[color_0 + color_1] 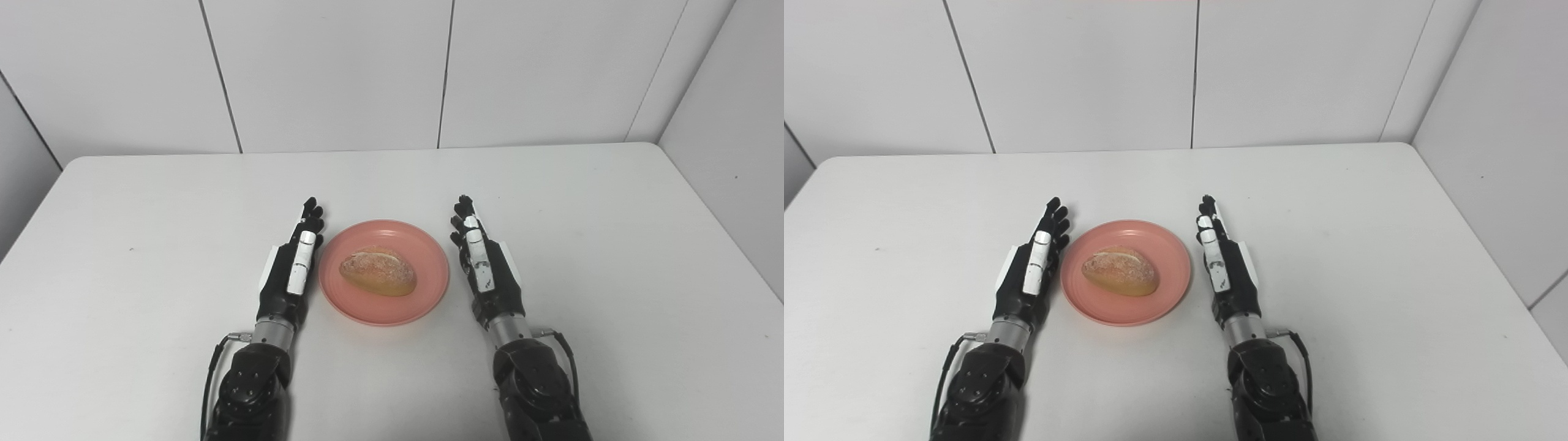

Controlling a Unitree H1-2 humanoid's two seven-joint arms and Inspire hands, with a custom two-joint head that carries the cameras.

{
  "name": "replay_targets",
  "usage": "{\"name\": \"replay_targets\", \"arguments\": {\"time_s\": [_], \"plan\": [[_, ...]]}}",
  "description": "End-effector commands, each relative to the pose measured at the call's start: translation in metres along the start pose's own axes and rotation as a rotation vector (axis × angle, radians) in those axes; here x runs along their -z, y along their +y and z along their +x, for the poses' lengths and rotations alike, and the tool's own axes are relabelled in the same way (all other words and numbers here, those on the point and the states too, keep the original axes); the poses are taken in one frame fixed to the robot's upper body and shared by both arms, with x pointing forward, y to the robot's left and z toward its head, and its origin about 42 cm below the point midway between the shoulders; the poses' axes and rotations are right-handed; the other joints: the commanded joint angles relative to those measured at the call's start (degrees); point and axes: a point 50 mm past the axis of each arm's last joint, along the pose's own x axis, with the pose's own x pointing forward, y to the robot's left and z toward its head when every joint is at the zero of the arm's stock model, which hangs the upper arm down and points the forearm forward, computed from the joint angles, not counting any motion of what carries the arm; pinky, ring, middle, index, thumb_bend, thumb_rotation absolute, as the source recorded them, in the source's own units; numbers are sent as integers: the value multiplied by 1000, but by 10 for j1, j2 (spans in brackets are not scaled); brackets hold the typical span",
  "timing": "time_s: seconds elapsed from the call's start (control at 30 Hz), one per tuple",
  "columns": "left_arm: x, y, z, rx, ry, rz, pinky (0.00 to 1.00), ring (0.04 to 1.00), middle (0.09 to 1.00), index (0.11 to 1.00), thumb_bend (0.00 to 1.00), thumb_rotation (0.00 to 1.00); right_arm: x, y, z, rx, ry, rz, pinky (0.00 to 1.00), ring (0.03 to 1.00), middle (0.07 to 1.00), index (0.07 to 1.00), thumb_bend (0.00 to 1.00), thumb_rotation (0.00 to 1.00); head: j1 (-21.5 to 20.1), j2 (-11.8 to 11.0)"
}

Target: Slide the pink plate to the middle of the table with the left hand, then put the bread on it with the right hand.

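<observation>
Nearest, the two dark forearms enter from the bottom edge. Beyond them the left hand [293, 266] and right hand [487, 263] stand edge-on, fingers extended and holding nothing, one on each side of the pink plate [422, 288]. The plate rests at mid-width of the white table [612, 245], with the bread roll [378, 271] lying on it. Farthest, white wall panels [331, 73] close the scene.

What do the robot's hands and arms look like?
Both the left hand and the right hand are black with white plates along the fingers and back. Each has a silver metal wrist, then a bulky black forearm with small holes. A thin black cable loops beside each wrist.
</observation>
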Motion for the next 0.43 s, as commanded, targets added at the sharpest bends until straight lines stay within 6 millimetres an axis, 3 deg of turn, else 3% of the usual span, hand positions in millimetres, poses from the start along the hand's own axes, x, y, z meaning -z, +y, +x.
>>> {"name": "replay_targets", "arguments": {"time_s": [0.0,0.4], "plan": [[-16,-1,7,26,-62,4,1000,1000,1000,1000,692,1000,-16,5,9,1,-69,16,1000,1000,1000,1000,686,1000,-1,0],[-15,-3,4,31,-58,-17,1000,1000,1000,1000,691,1000,-14,2,13,65,-82,34,1000,1000,1000,1000,708,1000,-1,1]]}}
